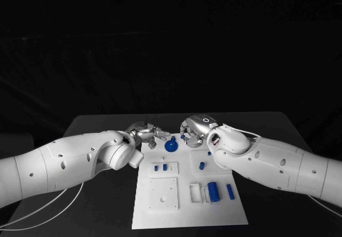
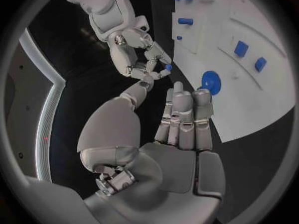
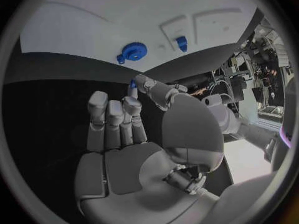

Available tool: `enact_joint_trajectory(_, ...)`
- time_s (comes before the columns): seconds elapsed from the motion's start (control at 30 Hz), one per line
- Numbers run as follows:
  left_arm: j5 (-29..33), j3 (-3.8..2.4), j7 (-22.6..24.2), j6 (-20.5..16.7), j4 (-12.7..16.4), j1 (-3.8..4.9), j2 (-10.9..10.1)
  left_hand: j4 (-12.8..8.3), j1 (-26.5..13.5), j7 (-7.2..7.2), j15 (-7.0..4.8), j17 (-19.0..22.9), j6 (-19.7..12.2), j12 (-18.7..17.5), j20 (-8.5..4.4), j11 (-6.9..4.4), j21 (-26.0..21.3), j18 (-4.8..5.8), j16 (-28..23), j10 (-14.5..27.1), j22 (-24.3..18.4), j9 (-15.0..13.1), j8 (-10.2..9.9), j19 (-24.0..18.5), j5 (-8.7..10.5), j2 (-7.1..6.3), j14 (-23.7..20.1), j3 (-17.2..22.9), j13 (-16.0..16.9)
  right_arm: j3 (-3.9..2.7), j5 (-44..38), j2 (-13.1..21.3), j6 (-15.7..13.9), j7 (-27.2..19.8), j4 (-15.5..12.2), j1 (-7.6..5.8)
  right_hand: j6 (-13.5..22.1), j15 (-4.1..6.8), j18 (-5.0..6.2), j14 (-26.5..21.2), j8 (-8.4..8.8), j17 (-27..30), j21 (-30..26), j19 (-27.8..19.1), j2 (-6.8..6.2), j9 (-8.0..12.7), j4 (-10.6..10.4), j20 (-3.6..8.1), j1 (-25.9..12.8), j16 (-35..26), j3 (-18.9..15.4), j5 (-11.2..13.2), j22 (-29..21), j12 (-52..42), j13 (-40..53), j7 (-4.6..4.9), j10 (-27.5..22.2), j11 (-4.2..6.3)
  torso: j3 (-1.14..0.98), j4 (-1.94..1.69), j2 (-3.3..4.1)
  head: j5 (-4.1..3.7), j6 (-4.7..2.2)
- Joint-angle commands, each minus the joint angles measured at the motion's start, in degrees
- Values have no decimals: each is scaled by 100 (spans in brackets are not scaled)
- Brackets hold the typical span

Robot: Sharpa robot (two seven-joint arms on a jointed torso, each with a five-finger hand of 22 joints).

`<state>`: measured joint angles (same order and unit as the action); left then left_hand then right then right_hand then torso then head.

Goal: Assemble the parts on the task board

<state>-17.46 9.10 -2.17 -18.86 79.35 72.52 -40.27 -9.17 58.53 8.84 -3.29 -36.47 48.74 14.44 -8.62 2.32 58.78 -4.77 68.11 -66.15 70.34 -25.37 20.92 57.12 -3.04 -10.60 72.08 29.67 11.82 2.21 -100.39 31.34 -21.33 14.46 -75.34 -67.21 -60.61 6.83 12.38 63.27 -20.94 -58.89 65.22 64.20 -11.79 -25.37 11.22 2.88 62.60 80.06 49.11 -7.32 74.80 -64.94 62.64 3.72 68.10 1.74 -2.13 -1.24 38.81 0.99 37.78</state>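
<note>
The white task board (image 1: pixel 187 207) lies in the middle of the table. A blue gear (image 1: pixel 171 146) sits near its far edge, also seen in the wrist views (image 2: pixel 211 82) (image 3: pixel 132 51). My right hand (image 1: pixel 196 129) hovers just right of the gear and pinches a small blue part (image 3: pixel 132 84) between thumb and a fingertip; the left wrist view shows that hand (image 2: pixel 132 50) with the part (image 2: pixel 168 67). My left hand (image 1: pixel 146 134) is at the board's far left corner, fingers stretched out (image 2: pixel 184 117), holding nothing. Two small blue pegs (image 1: pixel 161 168) stand in a raised block.
More blue parts lie on the board: a short piece (image 1: pixel 201 166) at mid-right, a thick cylinder (image 1: pixel 212 191) and a thin bar (image 1: pixel 230 191) near the right edge. A raised white square plate (image 1: pixel 164 193) sits at the near left. Black table (image 1: pixel 100 123) surrounds the board.
</note>
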Motion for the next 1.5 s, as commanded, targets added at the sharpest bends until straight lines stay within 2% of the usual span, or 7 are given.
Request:
enact_joint_trajectory(0.03, 942, 37, -36, -387, -35, 8, 105, 70, 27, 65, 25, -10, -139, -91, -18, 120, -40, -351, -29, -128, -15, 32, -49, -1, 23, -110, 2, 27, -23, -66, 551, 5, -8, 216, -111, 0, -102, 14, 262, 35, -16, 7, 15, 41, -49, -10, 3, 7, 9, -25, 28, 33, -7, 33, -1, 78, 32, 7, 4, -3, -5, 13, -59)
enact_joint_trajectory(0.17, 1281, 58, 38, -537, -73, 8, 205, 167, 56, 112, 80, -13, -230, -246, 36, 175, -72, -373, -47, -24, -35, 50, -70, -8, 25, -185, 11, 84, -73, -141, 641, 7, -4, 267, -225, 0, -100, 15, 262, 34, -15, 7, 15, 41, -48, -10, 1, 8, 9, -26, 29, 35, -8, 34, -1, 79, 31, 6, 3, -3, -1, 28, -108)
enact_joint_trajectory(0.37, 1504, 59, 147, -642, -61, 7, 267, 243, 82, 129, 103, -8, -272, -339, 66, 199, -95, -393, -80, -10, -50, 53, -61, -13, 22, -262, -1, 110, -104, -191, 671, -23, 7, 292, -276, 1, -97, 18, 262, 34, -13, 6, 14, 41, -48, -10, -1, 8, 10, -28, 30, 34, -9, 36, 0, 80, 30, 5, 4, -7, 4, 21, -129)
enact_joint_trajectory(0.73, 1931, 59, 282, -634, 26, 4, 345, 281, 144, 131, 113, 13, -281, -428, 86, 208, -132, -407, -150, -30, -68, 45, -21, -37, 22, -332, -28, 101, -131, -205, 719, -94, 44, 307, -297, 2, -95, 21, 262, 33, -11, 6, 13, 40, -48, -10, -4, 9, 10, -31, 30, 29, -10, 39, 1, 81, 29, 4, 5, -15, 11, 5, -141)
enact_joint_trajectory(1.23, 1950, 59, 164, -649, 109, -3, 370, 68, 422, 82, 108, 53, -181, -554, 98, 202, -166, -402, -279, -127, -88, 16, 106, -45, 22, -217, -21, 27, -188, -238, 720, -162, 31, 325, -289, 3, -94, 25, 262, 32, -10, 5, 12, 40, -45, -11, -8, 10, 10, -33, 30, 19, -11, 41, 3, 82, 28, 4, -1, -12, 12, 0, -129)
enact_joint_trajectory(1.5, 1960, 59, 167, -699, 105, -3, 384, 29, 456, 65, 94, 62, -148, -574, 93, 188, -177, -396, -313, -198, -100, 16, 137, -31, 22, -173, 3, 5, -205, -252, 720, -164, 58, 325, -304, 3, -93, 27, 262, 32, -10, 4, 12, 41, -46, -12, -9, 11, 10, -34, 30, 14, -11, 42, 4, 82, 29, 4, 1, -10, 9, 4, -134)
